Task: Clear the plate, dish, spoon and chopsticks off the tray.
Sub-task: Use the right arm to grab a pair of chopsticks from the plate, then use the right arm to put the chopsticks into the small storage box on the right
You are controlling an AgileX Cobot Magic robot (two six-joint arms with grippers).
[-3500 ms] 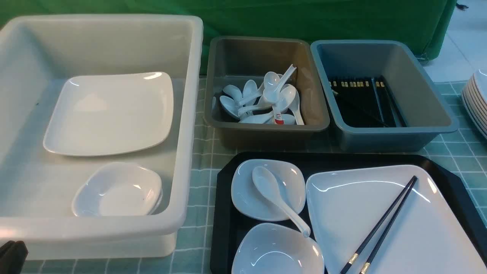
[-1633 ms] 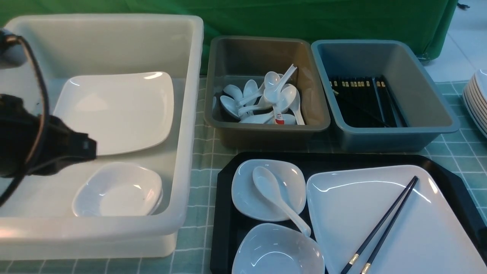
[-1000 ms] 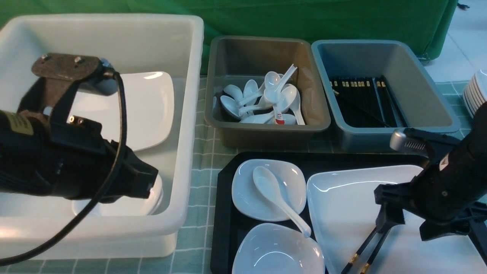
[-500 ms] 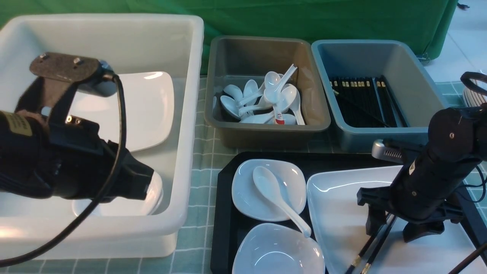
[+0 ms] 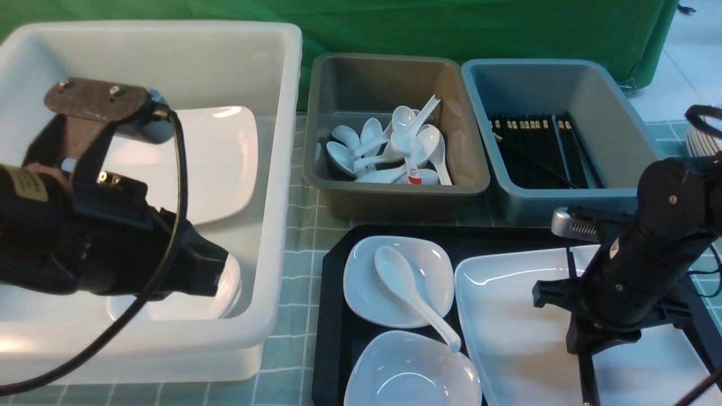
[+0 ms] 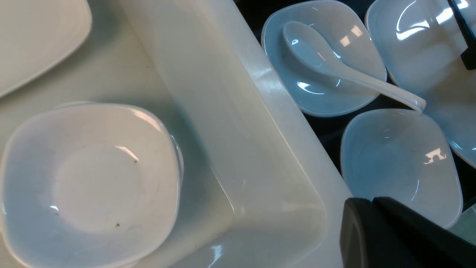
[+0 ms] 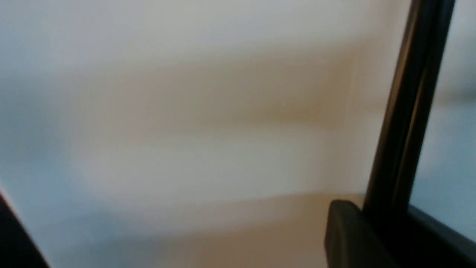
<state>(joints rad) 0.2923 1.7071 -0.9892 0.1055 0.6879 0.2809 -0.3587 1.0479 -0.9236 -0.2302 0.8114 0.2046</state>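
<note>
The chopsticks (image 5: 584,376) are pinched side by side in the right gripper (image 5: 589,345), whose fingers (image 7: 349,230) are closed against the pair. The sticks are pointed roughly toward the camera, and only a short black length is seen below the gripper in the front view. Whether they are touching anything beneath cannot be told. Directly under them the plate (image 5: 507,316) is laid flat on the right part of the tray (image 5: 330,349), most of its glossy face being bare.

The left part of the tray is taken up by two small white dishes. The bowl of the spoon (image 5: 414,299) is rested in the far dish (image 5: 361,287), and its handle is run out over that dish's rim, so that its end is brought to the far edge of the near dish (image 5: 412,375).

Well apart from the tray's things, the left gripper (image 5: 223,276) is held above the near right corner of the white tub (image 5: 282,169), with its fingers (image 6: 390,230) pressed together. Inside that tub a square white plate (image 5: 186,163) and a small white bowl (image 5: 169,307) are laid, the bowl partly hidden by the arm.

Behind the tray a grey tub (image 5: 395,194) filled with white spoons (image 5: 395,146) and a blue tub (image 5: 519,206) lined with black sticks (image 5: 536,146) are set side by side on the green checked cloth (image 5: 293,282)
</note>
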